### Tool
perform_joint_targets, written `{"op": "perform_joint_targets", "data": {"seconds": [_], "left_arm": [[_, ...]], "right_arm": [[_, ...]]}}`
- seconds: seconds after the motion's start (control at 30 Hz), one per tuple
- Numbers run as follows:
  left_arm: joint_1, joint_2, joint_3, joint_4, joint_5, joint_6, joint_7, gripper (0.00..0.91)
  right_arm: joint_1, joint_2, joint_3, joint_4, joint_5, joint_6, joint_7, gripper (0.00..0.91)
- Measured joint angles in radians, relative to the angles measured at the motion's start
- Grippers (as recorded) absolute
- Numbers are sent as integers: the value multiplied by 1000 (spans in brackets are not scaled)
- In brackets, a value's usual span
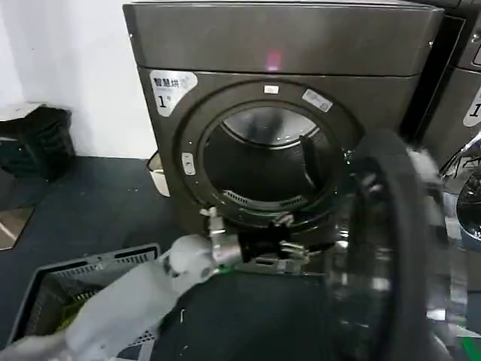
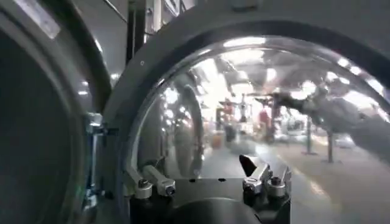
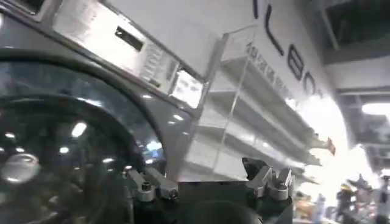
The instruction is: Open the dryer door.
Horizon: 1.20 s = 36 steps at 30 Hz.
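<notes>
Left hand [image 1: 289, 252], fingers spread w/ nothing pinched, is held low by the dryer [image 1: 278, 45] opening, dryer door [image 1: 391, 248] already swung wide to the right, prob. for clearance.

Bronze-grey metal all over the dryer [image 1: 278, 45], and there's its white sticker [image 1: 171, 86] with black characters and a "1". Inside, the drum [image 1: 263, 162] reads dark with silvery glints. The dryer door [image 1: 391, 256] flashes shiny chrome around dark, near-black glass. The left arm [image 1: 128, 301] is pale white-grey, its left hand [image 1: 289, 252] silver metal. Dark blue-grey floor [image 1: 98, 203], grey basket [image 1: 83, 274].
</notes>
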Motion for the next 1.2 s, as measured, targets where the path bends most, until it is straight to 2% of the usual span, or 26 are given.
{"op": "perform_joint_targets", "data": {"seconds": [0.17, 0.53, 0.87, 1.2], "left_arm": [[-70, -64, 75, 60, 5, -5, -7, 907], [-176, -224, 171, 184, 14, -26, -41, 907], [-215, -330, 192, 285, 90, -54, -105, 907], [-239, -405, 202, 348, 124, -73, -124, 907]], "right_arm": [[-27, -5, 63, 6, 30, 2, -23, 907], [-43, -7, 135, 13, 28, 10, -43, 907], [-60, -42, 207, -35, 23, -1, -16, 907], [-89, -61, 279, -65, 25, -10, -9, 907]]}}
